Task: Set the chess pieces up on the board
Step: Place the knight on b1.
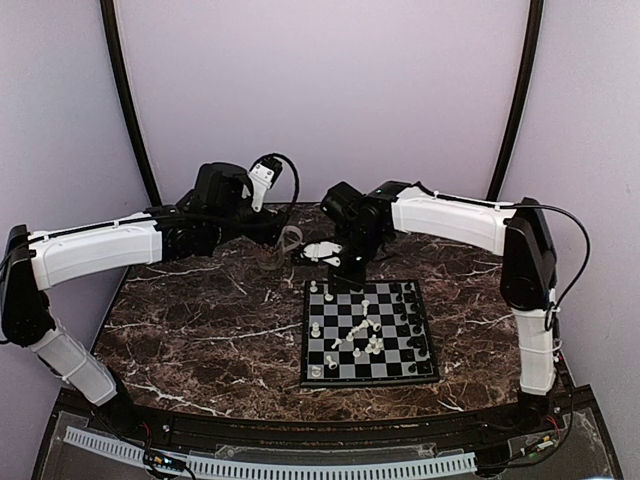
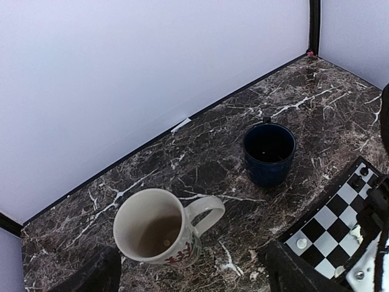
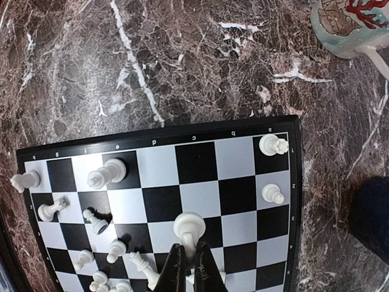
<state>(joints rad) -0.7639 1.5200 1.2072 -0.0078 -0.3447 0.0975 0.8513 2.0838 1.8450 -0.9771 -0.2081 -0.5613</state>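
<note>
Right gripper [image 3: 189, 249] pinches white piece [image 3: 189, 225] amid bare squares inside board [image 3: 158, 135] edge.

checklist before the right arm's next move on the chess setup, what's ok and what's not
1. Right gripper has a piece: ok, fingers closed on a white piece.
2. That piece is lifted off the board: cannot tell.
3. Left gripper is out of the way: ok, open, empty, off the board.
4. Mugs are off the board: ok, white mug and blue mug stand on the table beside it.
5. Rows are sorted: not ok, loose pieces cluster mid-board.
</note>
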